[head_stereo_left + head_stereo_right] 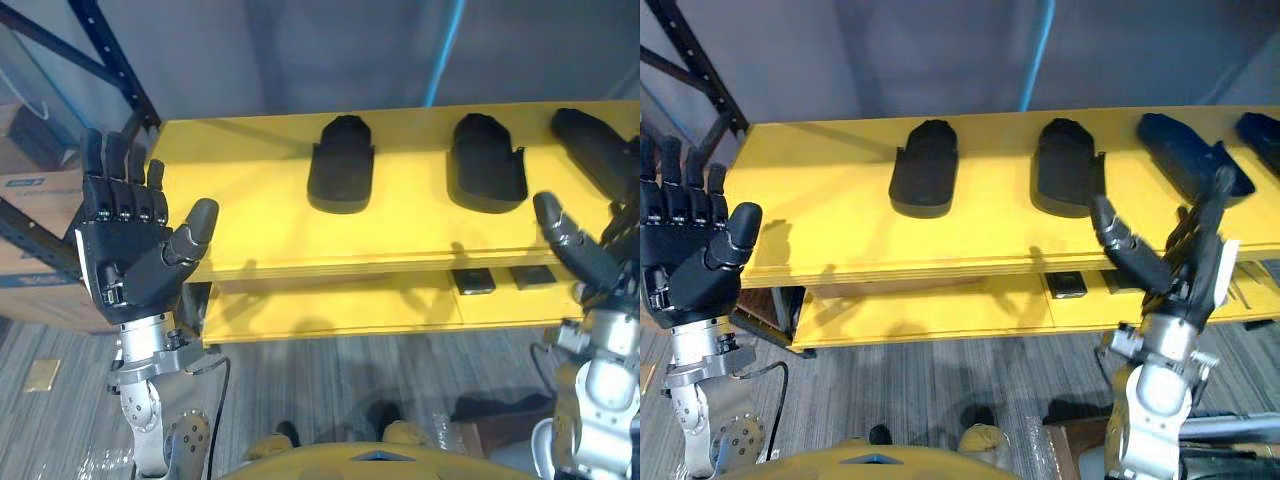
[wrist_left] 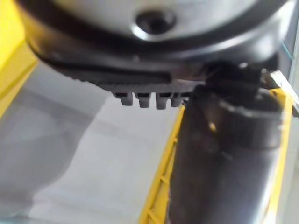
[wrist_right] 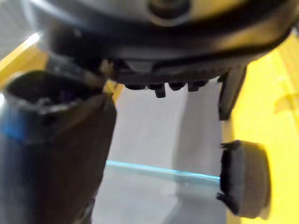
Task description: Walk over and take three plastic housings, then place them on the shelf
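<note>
Three black plastic housings lie in a row on the top yellow shelf (image 1: 240, 190): one in the middle (image 1: 341, 165), one right of it (image 1: 488, 163) and a third at the far right (image 1: 600, 145). A further dark housing (image 1: 1262, 135) lies at the shelf's right end. My left hand (image 1: 125, 240) is raised by the shelf's left end, palm showing, fingers straight, open and holding nothing. In front of the shelf's front edge on the right, my right hand (image 1: 1170, 262) is open with its fingers spread upward, below the third housing (image 1: 1185, 155). One housing (image 3: 244, 179) shows past the right hand's fingers.
A lower yellow shelf (image 1: 330, 310) carries small dark parts (image 1: 472, 281). A dark rack upright (image 1: 115, 70) and a cardboard box (image 1: 30, 245) stand at the left. A blue tube (image 1: 445, 50) runs up the grey wall behind. Grey floor lies below.
</note>
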### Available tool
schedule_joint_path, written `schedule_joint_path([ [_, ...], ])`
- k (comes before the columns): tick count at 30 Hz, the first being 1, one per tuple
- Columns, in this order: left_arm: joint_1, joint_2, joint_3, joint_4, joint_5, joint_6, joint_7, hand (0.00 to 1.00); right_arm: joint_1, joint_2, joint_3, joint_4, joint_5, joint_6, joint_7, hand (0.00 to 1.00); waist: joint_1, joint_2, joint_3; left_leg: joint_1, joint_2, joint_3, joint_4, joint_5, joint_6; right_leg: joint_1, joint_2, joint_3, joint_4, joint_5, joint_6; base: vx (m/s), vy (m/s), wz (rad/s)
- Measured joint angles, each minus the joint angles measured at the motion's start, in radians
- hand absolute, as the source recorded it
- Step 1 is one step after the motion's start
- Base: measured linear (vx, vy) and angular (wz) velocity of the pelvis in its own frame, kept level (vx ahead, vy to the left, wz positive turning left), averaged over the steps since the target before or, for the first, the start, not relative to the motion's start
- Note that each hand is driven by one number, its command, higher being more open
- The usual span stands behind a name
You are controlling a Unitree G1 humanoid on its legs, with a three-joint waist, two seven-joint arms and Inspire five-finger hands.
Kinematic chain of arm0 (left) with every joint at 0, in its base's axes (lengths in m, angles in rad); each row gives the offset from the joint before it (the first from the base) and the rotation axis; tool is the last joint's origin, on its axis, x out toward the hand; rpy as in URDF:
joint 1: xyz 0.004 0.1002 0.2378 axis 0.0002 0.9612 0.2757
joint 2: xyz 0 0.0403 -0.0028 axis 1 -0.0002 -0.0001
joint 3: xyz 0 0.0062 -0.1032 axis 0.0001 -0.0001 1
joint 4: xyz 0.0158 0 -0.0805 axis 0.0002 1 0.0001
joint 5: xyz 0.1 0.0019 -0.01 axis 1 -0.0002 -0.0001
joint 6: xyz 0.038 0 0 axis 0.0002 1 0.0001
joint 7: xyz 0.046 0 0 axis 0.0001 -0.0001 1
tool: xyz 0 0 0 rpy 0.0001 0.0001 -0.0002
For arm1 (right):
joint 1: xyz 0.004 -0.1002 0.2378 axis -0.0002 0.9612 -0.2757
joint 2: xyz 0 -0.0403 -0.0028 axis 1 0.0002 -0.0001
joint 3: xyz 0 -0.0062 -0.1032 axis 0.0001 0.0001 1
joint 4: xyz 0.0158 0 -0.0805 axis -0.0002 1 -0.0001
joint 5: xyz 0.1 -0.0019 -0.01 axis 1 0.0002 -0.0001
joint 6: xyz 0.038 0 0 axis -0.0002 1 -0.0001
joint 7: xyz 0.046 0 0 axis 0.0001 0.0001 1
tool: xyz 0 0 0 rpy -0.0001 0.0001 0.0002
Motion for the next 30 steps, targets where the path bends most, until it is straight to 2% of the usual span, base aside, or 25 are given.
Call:
schedule_joint_path([
  [4,0.003,-0.006,-0.027,0.0,0.003,0.0,0.013,1.0,0.068,0.072,0.06,-0.003,0.075,-0.014,-0.023,1.0,-0.005,0.002,-0.013,0.004,0.001,0.043,0.0,-0.01,-0.008,-0.024,0.003,0.037,0.001,0.006,0.001,-0.02,0.029,-0.29],
  [6,0.003,-0.006,-0.039,0.0,0.004,0.0,0.028,1.0,0.081,0.072,0.093,-0.002,0.079,-0.014,-0.031,1.0,-0.005,0.008,-0.013,0.001,0.002,0.069,0.013,-0.02,-0.007,-0.06,0.0,0.068,0.041,-0.004,-0.009,0.01,0.025,-0.43],
  [7,0.002,-0.006,-0.043,0.001,0.009,0.0,0.039,1.0,0.078,0.072,0.111,-0.002,0.079,-0.015,-0.033,1.0,-0.006,0.008,-0.004,-0.004,0.007,0.082,0.041,-0.025,-0.006,-0.087,-0.007,0.083,0.097,-0.019,-0.006,0.01,0.027,-0.41],
  [9,-0.002,-0.003,-0.066,0.004,0.045,0.001,0.063,1.0,0.077,0.073,0.16,-0.002,0.077,-0.022,-0.04,1.0,-0.026,-0.01,0.041,-0.003,0.016,0.09,0.146,-0.075,-0.001,-0.136,-0.042,0.117,0.271,-0.094,-0.008,-0.02,0.027,-0.28],
  [11,-0.008,-0.002,-0.08,0.005,0.08,0.002,0.08,1.0,0.076,0.073,0.173,-0.001,0.07,-0.031,-0.044,1.0,-0.033,-0.008,0.048,-0.012,0.018,0.09,0.173,-0.093,0.004,-0.141,-0.05,0.121,0.277,-0.094,-0.006,-0.08,0.046,-0.12],
  [12,-0.029,0.002,-0.08,0.004,0.08,0.001,0.086,1.0,0.07,0.073,0.171,0.002,0.07,-0.041,-0.048,1.0,-0.034,0.001,0.056,-0.04,0.028,0.085,0.193,-0.117,0.013,-0.166,-0.046,0.148,0.277,-0.084,0.01,-0.12,0.046,-0.1],
  [13,-0.036,0.004,-0.077,0.006,0.08,0.001,0.094,1.0,0.066,0.073,0.171,0.008,0.07,-0.043,-0.047,1.0,-0.032,0.006,0.065,-0.043,0.033,0.083,0.194,-0.119,0.013,-0.179,-0.041,0.171,0.295,-0.082,0.012,-0.15,0.062,-0.02],
  [14,-0.045,0.01,-0.076,0.007,0.078,0.001,0.111,1.0,0.063,0.074,0.169,0.016,0.065,-0.044,-0.047,1.0,-0.033,0.012,0.076,-0.043,0.04,0.077,0.194,-0.128,-0.001,-0.199,-0.043,0.214,0.33,-0.105,-0.014,-0.11,0.055,0.09],
  [15,-0.042,0.022,-0.077,0.007,0.077,-0.001,0.129,1.0,0.065,0.074,0.168,0.023,0.06,-0.044,-0.046,1.0,-0.036,0.019,0.079,-0.051,0.053,0.065,0.2,-0.133,-0.011,-0.213,-0.042,0.285,0.354,-0.108,-0.017,-0.09,0.023,0.2],
  [17,-0.03,0.038,-0.077,0.006,0.072,-0.016,0.151,1.0,0.08,0.075,0.169,0.024,0.06,-0.046,-0.028,1.0,-0.044,0.02,0.078,-0.077,0.09,0.031,0.237,-0.146,-0.037,-0.204,-0.043,0.329,0.362,-0.103,0.01,-0.01,-0.114,0.38],
  [18,-0.021,0.039,-0.077,0.004,0.07,-0.025,0.157,1.0,0.082,0.075,0.169,0.024,0.061,-0.047,-0.016,1.0,-0.044,0.015,0.077,-0.087,0.103,0.018,0.25,-0.147,-0.047,-0.196,-0.045,0.325,0.372,-0.113,0.025,0.07,-0.251,0.44],
  [19,0.002,0.042,-0.075,0.002,0.06,-0.042,0.17,1.0,0.082,0.074,0.167,0.024,0.063,-0.05,0.007,1.0,-0.042,-0.002,0.069,-0.108,0.122,-0.009,0.279,-0.151,-0.073,-0.179,-0.046,0.297,0.37,-0.127,0.042,0.13,-0.401,0.47],
  [20,0.012,0.043,-0.069,0.002,0.037,-0.045,0.182,1.0,0.08,0.065,0.164,0.024,0.063,-0.058,0.018,1.0,-0.035,-0.019,0.059,-0.149,0.148,-0.047,0.332,-0.154,-0.085,-0.15,-0.041,0.266,0.345,-0.189,0.06,0.12,-0.429,0.54],
  [21,0.009,0.034,-0.069,0.012,0.035,-0.045,0.188,1.0,0.07,0.05,0.156,0.026,0.063,-0.058,0.02,1.0,-0.033,-0.015,0.062,-0.173,0.172,-0.075,0.364,-0.154,-0.085,-0.141,-0.027,0.236,0.34,-0.217,0.074,0.09,-0.381,0.69],
  [22,0.006,0.02,-0.069,0.031,0.032,-0.032,0.198,1.0,0.053,0.023,0.144,0.039,0.063,-0.057,0.02,1.0,-0.036,0.001,0.067,-0.2,0.205,-0.107,0.39,-0.138,-0.062,-0.134,-0.001,0.187,0.357,-0.227,0.048,0.05,-0.275,0.98],
  [23,0.0,0.017,-0.068,0.063,0.008,0.003,0.194,1.0,0.027,-0.011,0.119,0.06,0.063,-0.05,0.01,1.0,-0.035,0.0,0.071,-0.224,0.225,-0.109,0.395,-0.082,0.006,-0.124,0.011,0.126,0.376,-0.245,0.018,0.06,-0.335,1.22],
  [24,0.0,0.014,-0.068,0.085,-0.015,0.027,0.189,1.0,0.008,-0.03,0.093,0.059,0.062,-0.048,0.007,1.0,-0.034,0.003,0.07,-0.226,0.225,-0.083,0.366,-0.031,0.025,-0.103,0.012,0.08,0.366,-0.25,0.009,0.06,-0.314,1.01],
  [26,0.0,0.001,-0.071,0.1,-0.015,0.037,0.167,1.0,-0.013,-0.058,0.048,0.058,0.061,-0.047,0.006,1.0,-0.03,0.01,0.073,-0.209,0.216,-0.039,0.34,-0.021,0.013,-0.079,0.013,0.04,0.344,-0.254,-0.007,0.06,-0.259,0.69],
  [28,0.0,-0.014,-0.079,0.1,-0.014,0.042,0.137,1.0,-0.05,-0.091,0.0,0.058,0.062,-0.039,0.005,1.0,-0.019,0.026,0.066,-0.174,0.162,-0.032,0.267,-0.028,0.0,-0.072,0.011,0.022,0.325,-0.248,-0.021,0.05,-0.133,0.42],
  [30,0.0,-0.013,-0.08,0.091,-0.009,0.042,0.103,1.0,-0.101,-0.121,-0.003,0.065,0.056,-0.005,0.005,1.0,0.003,0.038,0.059,-0.106,0.103,-0.089,0.105,0.016,-0.051,-0.086,0.009,0.041,0.314,-0.24,-0.027,-0.01,0.031,-0.15],
])
